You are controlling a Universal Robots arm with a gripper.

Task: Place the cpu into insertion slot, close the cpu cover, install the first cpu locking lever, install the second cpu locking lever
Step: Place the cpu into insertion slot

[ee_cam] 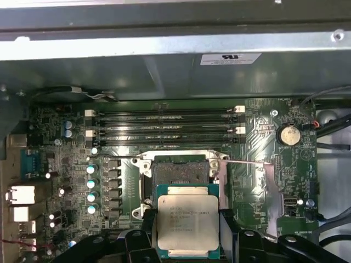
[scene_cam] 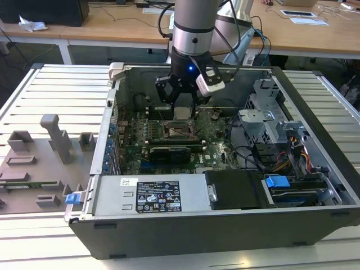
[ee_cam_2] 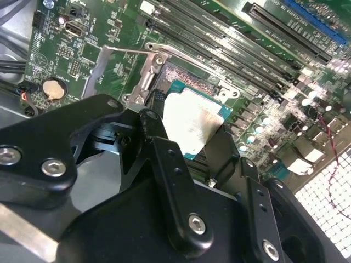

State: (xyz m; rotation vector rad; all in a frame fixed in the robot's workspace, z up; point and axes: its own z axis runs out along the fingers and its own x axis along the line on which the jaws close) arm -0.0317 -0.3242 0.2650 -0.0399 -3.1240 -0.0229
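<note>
Jaws pinch the cpu (ee_cam: 188,222) by two opposite edges, holding it raised just beside the open insertion slot (ee_cam: 181,171); lowered off-register or tilted, it would likely catch the slot's metal rim (ee_cam: 143,163) and damage its contacts.

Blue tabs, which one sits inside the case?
The blue tab on the drive bay, exterior view's right; the other tab sticks out beside the case.
</note>
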